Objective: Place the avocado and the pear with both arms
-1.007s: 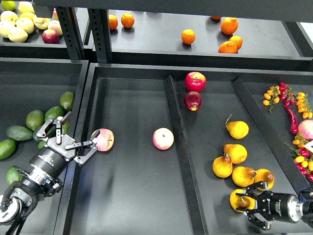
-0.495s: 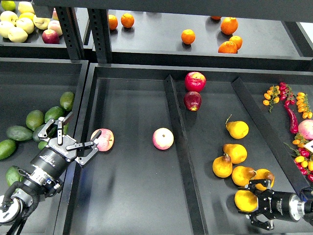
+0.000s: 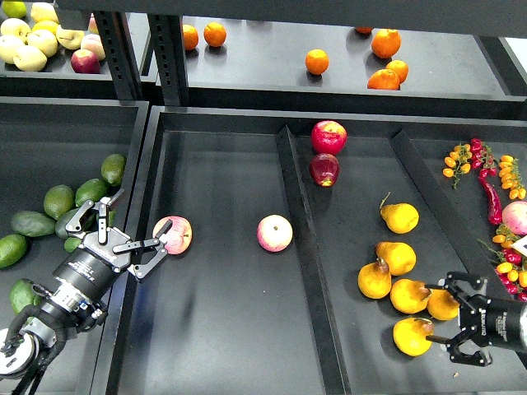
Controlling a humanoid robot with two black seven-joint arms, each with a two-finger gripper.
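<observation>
The left hand is spread wide and grips nothing, positioned beside the avocado pile in the left tray. The right hand is also spread, empty, just beside the pear lying in the right compartment.

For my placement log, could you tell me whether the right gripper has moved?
Yes. The right gripper has drawn back rightward, away from the compartment divider.
</observation>
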